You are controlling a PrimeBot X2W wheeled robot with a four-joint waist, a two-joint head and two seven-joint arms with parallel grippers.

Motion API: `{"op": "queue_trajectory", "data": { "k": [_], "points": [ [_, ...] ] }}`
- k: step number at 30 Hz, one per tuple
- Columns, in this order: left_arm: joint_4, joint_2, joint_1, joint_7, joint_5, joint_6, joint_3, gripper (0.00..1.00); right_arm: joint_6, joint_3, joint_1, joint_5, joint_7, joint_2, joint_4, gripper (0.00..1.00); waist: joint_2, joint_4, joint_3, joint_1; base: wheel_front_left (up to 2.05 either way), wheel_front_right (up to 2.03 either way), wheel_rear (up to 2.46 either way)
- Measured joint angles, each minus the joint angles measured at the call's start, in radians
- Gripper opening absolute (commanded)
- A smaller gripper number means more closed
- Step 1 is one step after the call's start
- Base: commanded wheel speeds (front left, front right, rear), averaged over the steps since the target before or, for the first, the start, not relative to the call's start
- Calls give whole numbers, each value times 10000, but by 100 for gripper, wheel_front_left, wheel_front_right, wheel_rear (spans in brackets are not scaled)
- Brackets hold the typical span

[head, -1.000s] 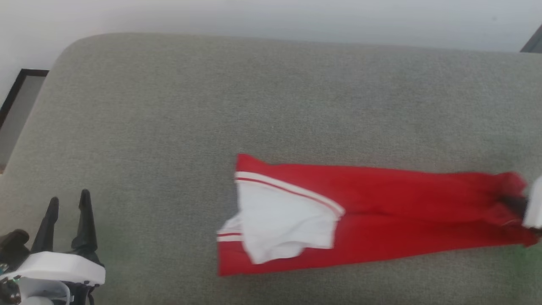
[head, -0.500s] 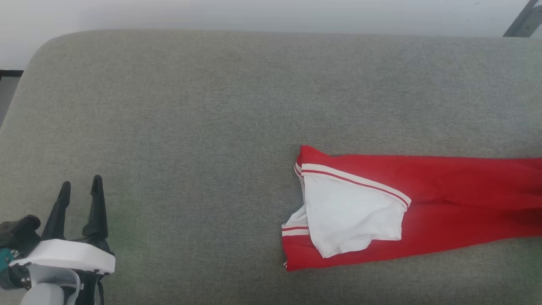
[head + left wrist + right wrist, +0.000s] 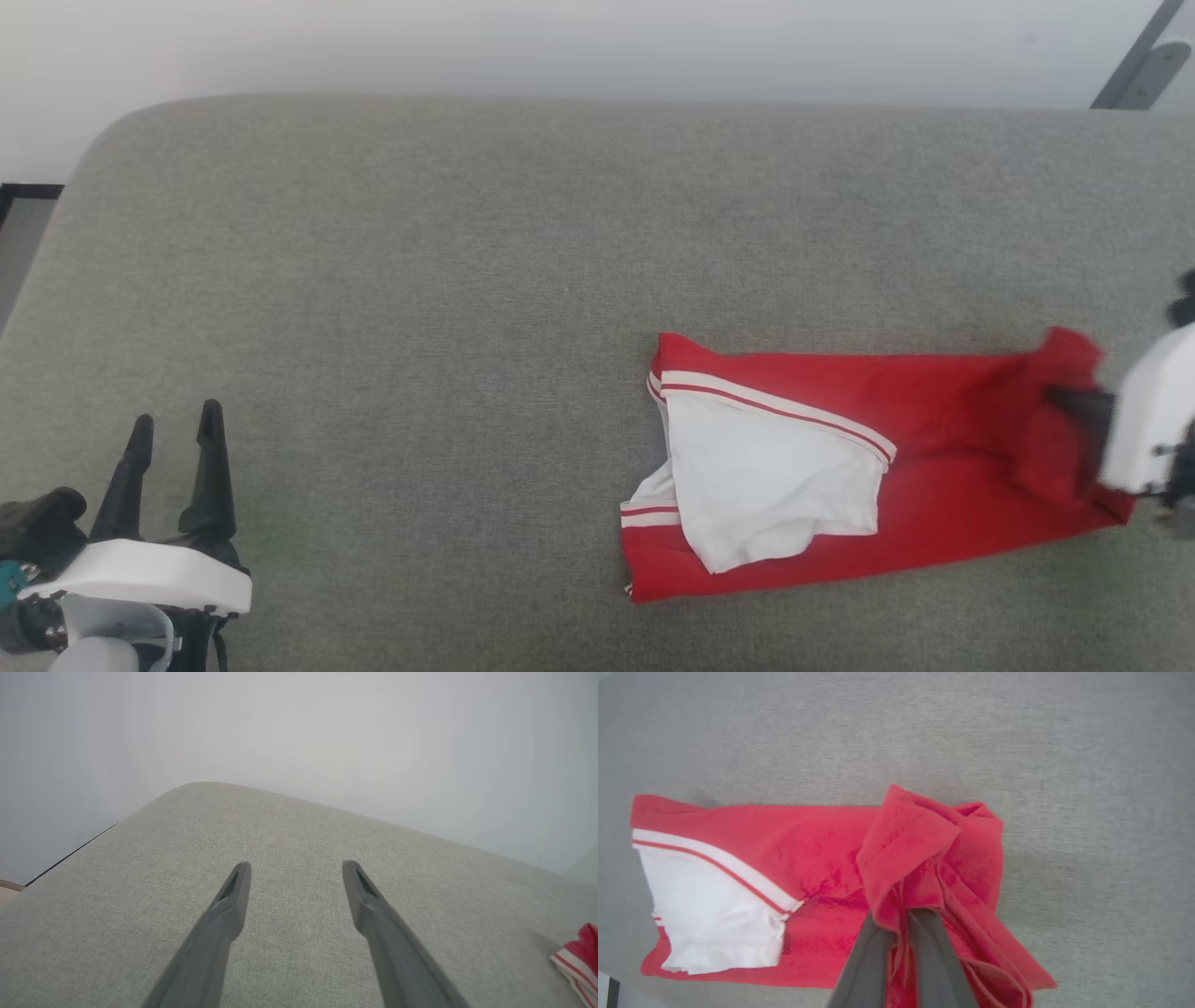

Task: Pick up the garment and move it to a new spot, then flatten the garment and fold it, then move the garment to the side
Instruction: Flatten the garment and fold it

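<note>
Two end effectors in play, nearest first. The left end effector [image 3: 175, 415] hovers low at the near-left of the table [image 3: 420, 280], fingers spread with nothing between them, well apart from the cloth. Over on the right, the right end effector [image 3: 901, 917] is pinched down on a bunched red end of the garment [image 3: 934, 485], its fingers close together with fabric gathered over and around them.

The garment lies along the right half of the table. Its held end is lifted and doubled back over itself. The other end lies flat, with a white lining flap [image 3: 766, 476] turned out under the white stripe trim [image 3: 775, 401].

It looks light, limp and soft, so it will likely sag wherever it isn't supported, and one pinch will drag a crumpled tail. The better hold, by my reckoning, is the striped hem corners, one per end effector. I see no obstacle on the grey cover to the cloth's left.

Farther back there's a dark frame [image 3: 28, 191] at the left edge, a grey strut [image 3: 1134, 65] upper right, and the pale wall [image 3: 597, 37] behind, all away from the work.
</note>
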Motion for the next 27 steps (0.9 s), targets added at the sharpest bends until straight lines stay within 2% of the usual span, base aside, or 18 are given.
{"op": "queue_trajectory", "data": {
  "k": [3,8,12,18,24,25,27],
  "points": [
    [21,-19,-2,0,0,0,-102,100,0,665,196,56,165,374,-665,0,0,118,-72,0,0,0,0],
    [213,-48,-28,0,-29,0,-353,100,0,1893,188,104,198,899,-895,0,0,425,-129,0,0,0,0],
    [337,-56,-228,0,-90,0,-564,100,0,2727,-52,161,61,1308,-644,0,0,724,-144,0,0,0,0],
    [437,-82,-398,-2,-119,0,-757,100,0,3791,-528,96,-341,1538,42,0,0,1124,-167,0,0,0,0],
    [443,-92,-420,-2,-171,0,-754,100,0,4341,-848,178,-742,1661,683,0,0,1270,-163,1,0,0,0],
    [441,-100,-420,-2,-178,0,-752,100,0,4447,-911,199,-811,1657,828,11,0,1274,-157,0,0,0,0],
    [435,-109,-419,-2,-184,0,-732,100,0,4638,-998,278,-1012,1645,1012,73,0,1264,-149,0,0,0,0]
  ]
}}
